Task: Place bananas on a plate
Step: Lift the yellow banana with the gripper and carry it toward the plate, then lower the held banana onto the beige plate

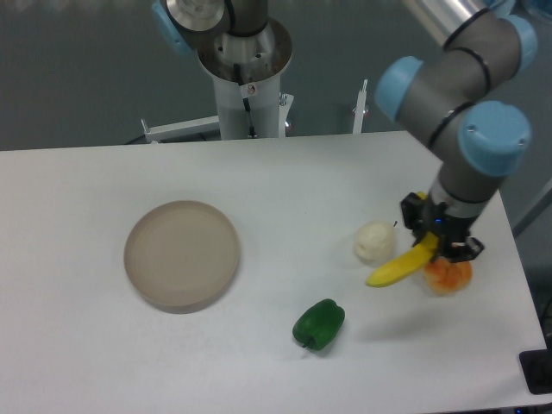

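A curved yellow banana (398, 266) hangs above the table at the right, tilted down toward the left. My gripper (438, 238) is shut around its middle. The banana's lower tip reaches just below the pale round fruit (374, 241). The beige round plate (182, 254) lies flat on the left half of the table, with nothing on it, far to the left of the gripper.
An orange lobed fruit (448, 275) sits right under the gripper near the table's right edge. A green pepper (318, 324) lies near the front, between plate and gripper. The arm's base column (243, 82) stands behind the table.
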